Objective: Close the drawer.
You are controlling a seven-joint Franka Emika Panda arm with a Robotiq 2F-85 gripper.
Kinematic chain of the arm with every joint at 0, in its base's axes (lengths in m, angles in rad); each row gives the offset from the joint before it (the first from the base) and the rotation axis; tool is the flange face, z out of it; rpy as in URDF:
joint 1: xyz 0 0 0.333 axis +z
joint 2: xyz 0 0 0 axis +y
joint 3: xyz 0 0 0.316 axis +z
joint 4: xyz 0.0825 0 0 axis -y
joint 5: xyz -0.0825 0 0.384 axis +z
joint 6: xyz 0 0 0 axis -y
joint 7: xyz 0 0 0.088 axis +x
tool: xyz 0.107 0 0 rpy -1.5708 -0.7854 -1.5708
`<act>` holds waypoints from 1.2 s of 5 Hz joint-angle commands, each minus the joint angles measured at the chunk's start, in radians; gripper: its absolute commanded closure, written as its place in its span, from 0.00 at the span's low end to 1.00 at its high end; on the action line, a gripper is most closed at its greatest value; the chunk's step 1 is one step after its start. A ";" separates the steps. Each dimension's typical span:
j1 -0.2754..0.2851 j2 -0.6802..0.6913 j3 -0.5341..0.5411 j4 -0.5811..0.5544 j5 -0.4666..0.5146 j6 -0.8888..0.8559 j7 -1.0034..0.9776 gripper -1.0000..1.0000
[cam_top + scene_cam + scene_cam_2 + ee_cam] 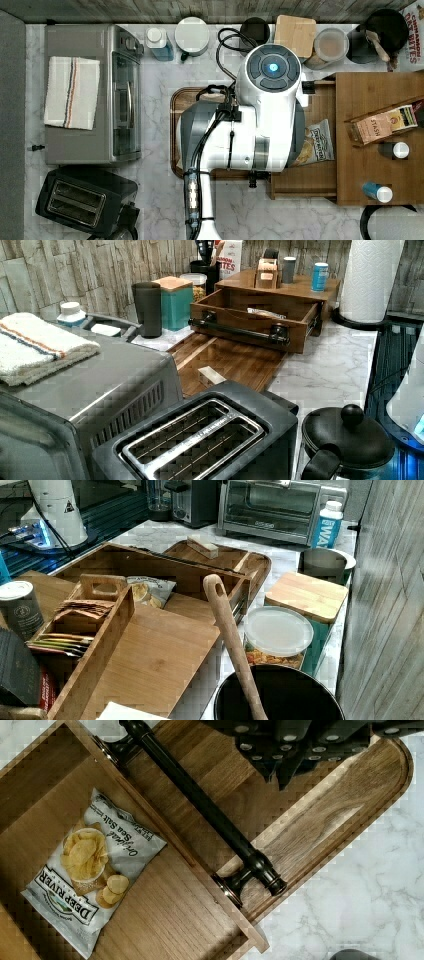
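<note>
**Drawer stands open, tool above its handle**

The tool (300, 755) hangs over the dark wooden tray (350, 795), just beyond the black bar handle (200, 805); its fingers are closed. The drawer (165, 905) is pulled out from under the cabinet top (375, 170), its front panel over the tray. A bag of chips (90, 870) lies flat on the drawer floor. In the top view the white arm (250, 125) covers the drawer's left part. The tray rests on the marble tabletop (160, 200), with a toaster (85, 200) and toaster oven (90, 95) close together at the top view's left.
</note>
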 commanded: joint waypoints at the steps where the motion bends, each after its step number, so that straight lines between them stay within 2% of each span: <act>1: -0.001 0.000 -0.001 0.000 0.000 0.000 0.000 1.00; 2: -0.006 0.011 0.004 -0.004 0.021 -0.021 -0.141 1.00; 3: -0.001 -0.024 0.017 -0.095 0.011 0.066 -0.323 1.00; 4: 0.097 -0.012 -0.061 -0.128 0.011 0.119 -0.502 1.00; 5: 0.080 -0.016 -0.021 -0.213 -0.030 0.243 -0.552 1.00; 6: 0.099 0.007 -0.022 -0.254 -0.084 0.315 -0.581 1.00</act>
